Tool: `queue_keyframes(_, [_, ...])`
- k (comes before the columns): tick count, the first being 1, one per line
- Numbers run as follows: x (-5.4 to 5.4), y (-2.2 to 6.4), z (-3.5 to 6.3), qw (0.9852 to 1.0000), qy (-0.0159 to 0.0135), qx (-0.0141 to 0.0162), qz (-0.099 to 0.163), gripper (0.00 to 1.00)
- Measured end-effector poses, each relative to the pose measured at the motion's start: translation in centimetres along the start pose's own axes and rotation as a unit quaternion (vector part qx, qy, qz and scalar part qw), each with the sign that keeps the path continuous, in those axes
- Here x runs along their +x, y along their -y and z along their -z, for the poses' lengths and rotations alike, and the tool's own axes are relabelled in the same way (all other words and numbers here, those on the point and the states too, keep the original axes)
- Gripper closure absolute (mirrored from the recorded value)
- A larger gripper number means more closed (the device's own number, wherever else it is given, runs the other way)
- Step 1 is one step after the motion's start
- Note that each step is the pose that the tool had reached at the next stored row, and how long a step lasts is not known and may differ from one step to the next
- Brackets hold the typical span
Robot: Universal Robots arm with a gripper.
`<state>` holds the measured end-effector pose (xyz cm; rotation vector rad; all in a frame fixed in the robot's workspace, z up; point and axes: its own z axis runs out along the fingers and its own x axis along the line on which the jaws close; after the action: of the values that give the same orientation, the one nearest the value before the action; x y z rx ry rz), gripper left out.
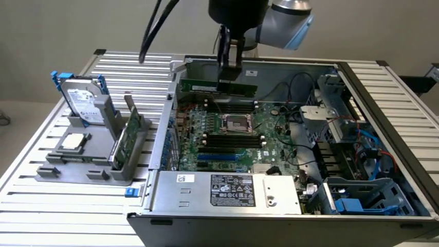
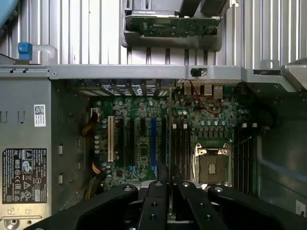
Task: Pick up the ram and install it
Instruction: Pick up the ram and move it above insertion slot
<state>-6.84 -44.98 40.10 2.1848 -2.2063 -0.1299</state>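
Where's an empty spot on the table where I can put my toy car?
Bare slats of the table lie at the exterior view's lower left, between the holder and the edge, and at its upper left, behind the hard drive. Inside the case it is crowded: the motherboard, with the end effector holding the ram over it.

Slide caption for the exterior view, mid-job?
Gripper holds the ram over the motherboard inside the open computer case.

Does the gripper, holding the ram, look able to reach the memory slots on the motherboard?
Probably yes: the gripper holds the ram over the open case, though a thin wire crosses the memory slots.
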Motion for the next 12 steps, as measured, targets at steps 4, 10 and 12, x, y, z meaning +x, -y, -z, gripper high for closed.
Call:
queue_keyframes(4, [-0.6, 0.86, 0.02, 1.0, 0.0, 0.0032, 0.0, 0.86])
queue_keyframes(10, [-1.6, 1.77, -0.16, 0.9999, 0.0001, 0.0157, 0.001, 0.86])
queue_keyframes(12, [-2.0, 2.03, -0.25, 0.9998, 0.0, 0.02, 0.001, 0.86])
